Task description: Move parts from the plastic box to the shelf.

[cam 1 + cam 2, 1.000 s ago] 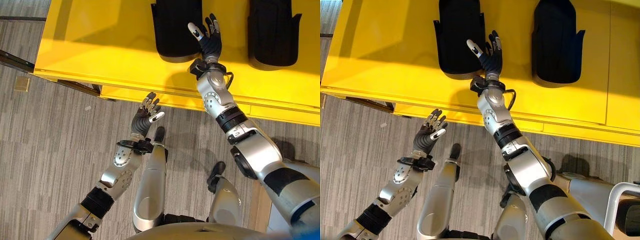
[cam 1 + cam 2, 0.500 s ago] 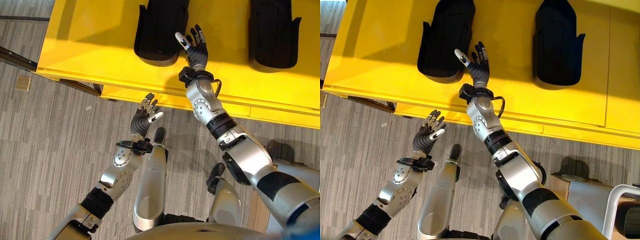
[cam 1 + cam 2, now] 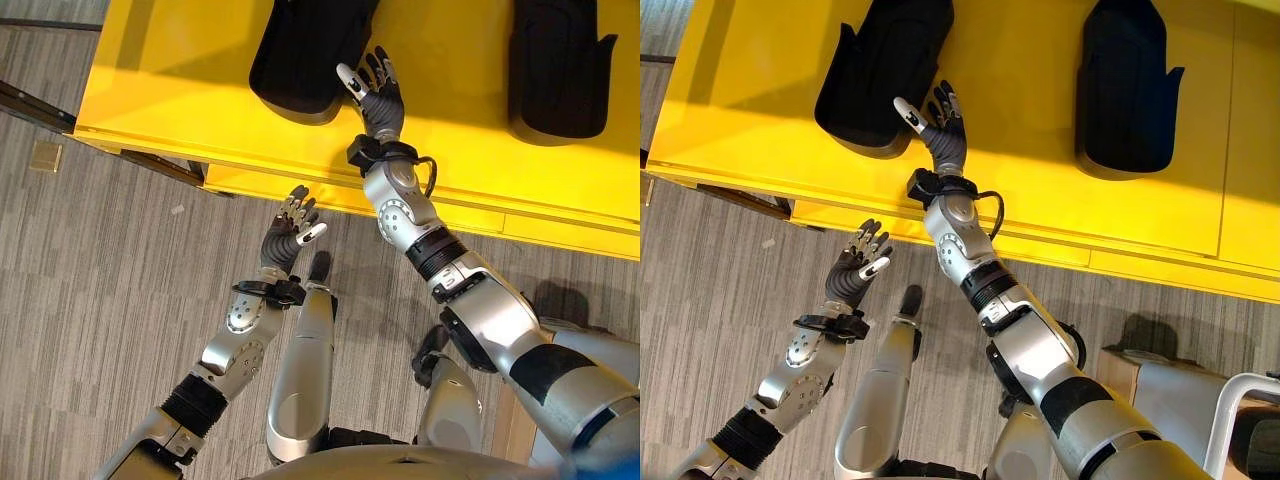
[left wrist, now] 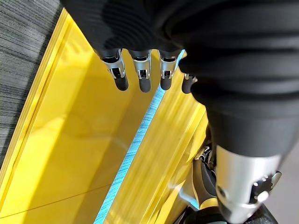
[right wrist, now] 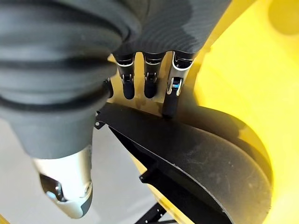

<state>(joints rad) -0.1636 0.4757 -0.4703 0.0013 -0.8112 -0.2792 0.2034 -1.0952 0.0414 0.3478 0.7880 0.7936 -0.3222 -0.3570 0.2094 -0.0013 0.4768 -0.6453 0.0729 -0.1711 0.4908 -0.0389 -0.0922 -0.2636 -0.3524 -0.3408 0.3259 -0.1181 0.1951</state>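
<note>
The right hand (image 3: 375, 95), fingers spread and holding nothing, rests beside a matte black moulded part (image 3: 305, 55) on the glossy yellow shelf (image 3: 180, 90). It has shifted left since earlier. The left hand (image 3: 290, 232) hangs open over the floor.

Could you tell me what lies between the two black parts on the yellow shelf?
Bare yellow shelf and the open right hand, close beside the left black part; the right black part lies apart. Both eye views show this.

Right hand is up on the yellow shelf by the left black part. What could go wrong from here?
The right hand is open against the left black part, not gripping it; another nudge may skew it. That part lies close to the yellow shelf front edge, so it could slide off. The left hand hangs open, too low to help.
</note>
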